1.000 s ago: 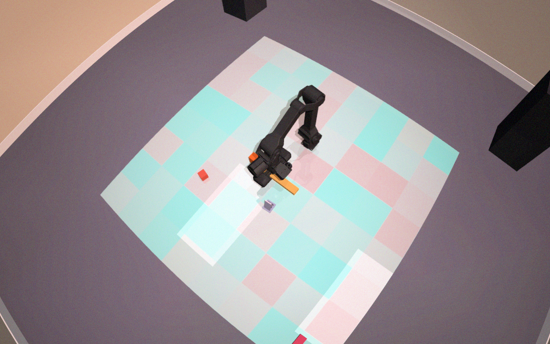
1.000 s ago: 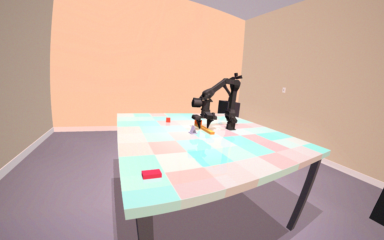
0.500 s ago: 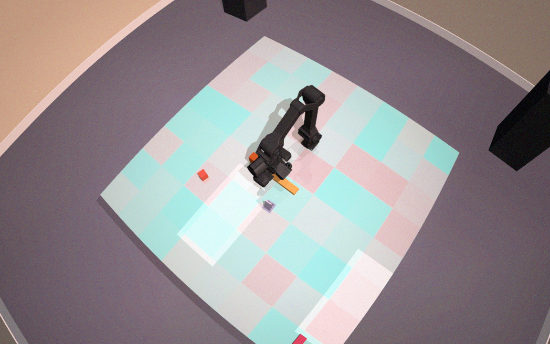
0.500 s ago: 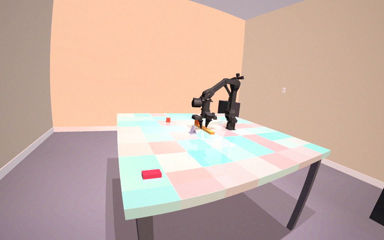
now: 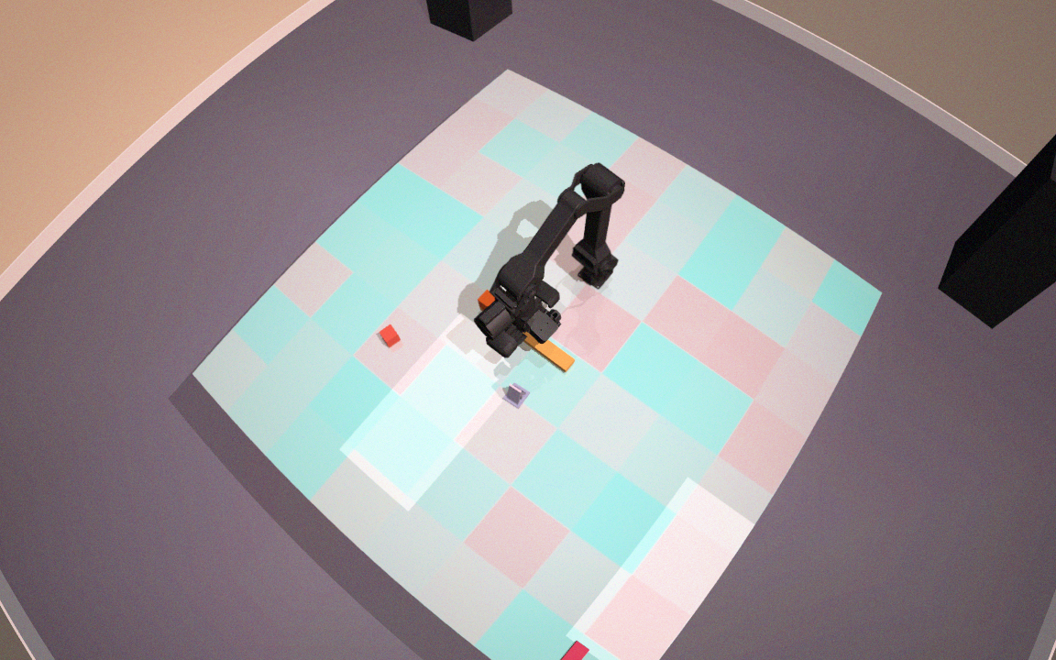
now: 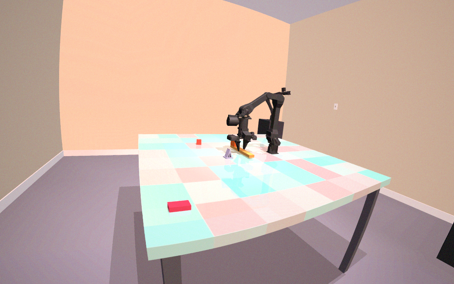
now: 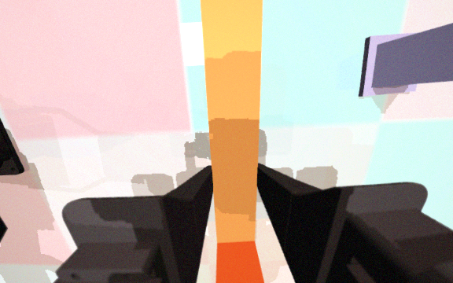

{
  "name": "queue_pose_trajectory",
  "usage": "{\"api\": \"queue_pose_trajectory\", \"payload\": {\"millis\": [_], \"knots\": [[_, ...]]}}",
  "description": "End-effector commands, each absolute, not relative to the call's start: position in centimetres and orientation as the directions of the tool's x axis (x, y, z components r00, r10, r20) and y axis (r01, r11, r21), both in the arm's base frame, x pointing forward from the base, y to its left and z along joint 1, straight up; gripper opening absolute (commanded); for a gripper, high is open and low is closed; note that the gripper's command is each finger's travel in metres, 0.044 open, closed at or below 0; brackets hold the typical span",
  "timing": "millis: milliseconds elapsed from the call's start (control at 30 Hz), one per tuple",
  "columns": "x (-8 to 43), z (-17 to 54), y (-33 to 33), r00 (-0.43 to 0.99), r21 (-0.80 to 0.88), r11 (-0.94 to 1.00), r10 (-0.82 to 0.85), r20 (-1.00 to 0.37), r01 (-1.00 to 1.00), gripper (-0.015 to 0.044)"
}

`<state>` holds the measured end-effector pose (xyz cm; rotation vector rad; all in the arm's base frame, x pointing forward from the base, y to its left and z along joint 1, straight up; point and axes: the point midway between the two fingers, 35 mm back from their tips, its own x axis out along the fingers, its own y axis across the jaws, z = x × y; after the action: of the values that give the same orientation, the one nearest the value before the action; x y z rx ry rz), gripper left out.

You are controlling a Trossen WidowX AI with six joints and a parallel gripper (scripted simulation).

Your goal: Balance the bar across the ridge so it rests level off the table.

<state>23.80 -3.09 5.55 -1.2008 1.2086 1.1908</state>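
Note:
The long orange-yellow bar (image 5: 552, 353) (image 6: 247, 154) (image 7: 232, 86) lies on the table, with a red-orange block (image 5: 486, 299) (image 6: 233, 143) (image 7: 237, 261) on top near one end. My gripper (image 6: 241, 149) (image 7: 233, 169) is shut on the bar, one finger on each side, near the block. In the top view the arm hides the fingers. The ridge (image 5: 515, 393) (image 6: 227, 154) (image 7: 423, 60), a small grey-purple wedge on a lilac base, stands beside the bar with nothing on it; in the wrist view it is at the upper right.
A small red cube (image 5: 389, 335) (image 6: 198, 141) lies on the table on the far side of the bar's block end. A crimson block (image 5: 575, 651) (image 6: 179, 206) lies near a table corner, far from the arm. The arm's base (image 5: 595, 270) (image 6: 272, 150) stands behind the bar.

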Motion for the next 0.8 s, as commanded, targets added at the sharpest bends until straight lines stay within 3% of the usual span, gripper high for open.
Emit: {"api": "queue_pose_trajectory", "payload": {"millis": [0, 767], "knots": [[24.3, 6.8, -3.2, 0.027, -0.027, 0.016, -0.001, -1.0, -1.0, 0.0], [24.1, 12.7, -3.2, 0.027, -0.027, 0.013, -0.003, -1.0, -1.0, 0.0]]}}
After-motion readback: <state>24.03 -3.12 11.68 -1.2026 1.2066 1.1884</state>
